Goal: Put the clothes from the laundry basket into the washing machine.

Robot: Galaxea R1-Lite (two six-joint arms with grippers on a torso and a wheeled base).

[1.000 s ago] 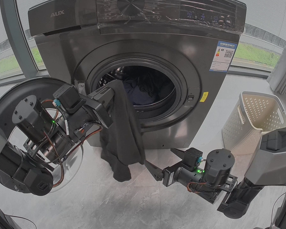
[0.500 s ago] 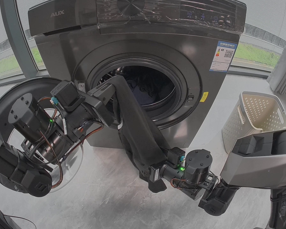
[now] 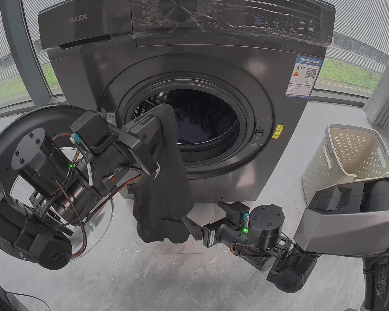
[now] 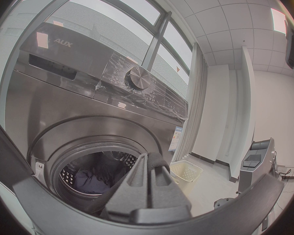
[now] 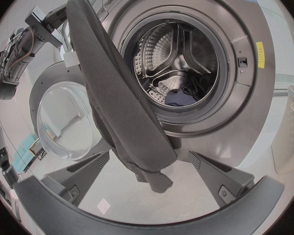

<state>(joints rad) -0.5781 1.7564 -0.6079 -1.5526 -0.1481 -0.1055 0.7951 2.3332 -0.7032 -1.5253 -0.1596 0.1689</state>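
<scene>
The right gripper (image 5: pixel 147 156) sits low, fingers spread wide and holding nothing, and the hem of a dark garment (image 3: pixel 164 182) hangs just ahead of its tips. Higher up, the left gripper (image 3: pixel 153 119) is clamped on the garment's top edge. Just beyond it opens the washing machine (image 3: pixel 229 65), with its door (image 3: pixel 52 113) swung out beside that arm and dark clothes (image 3: pixel 194 126) in the drum. The laundry basket (image 3: pixel 345 165) stands beyond the right gripper, off to its right.
</scene>
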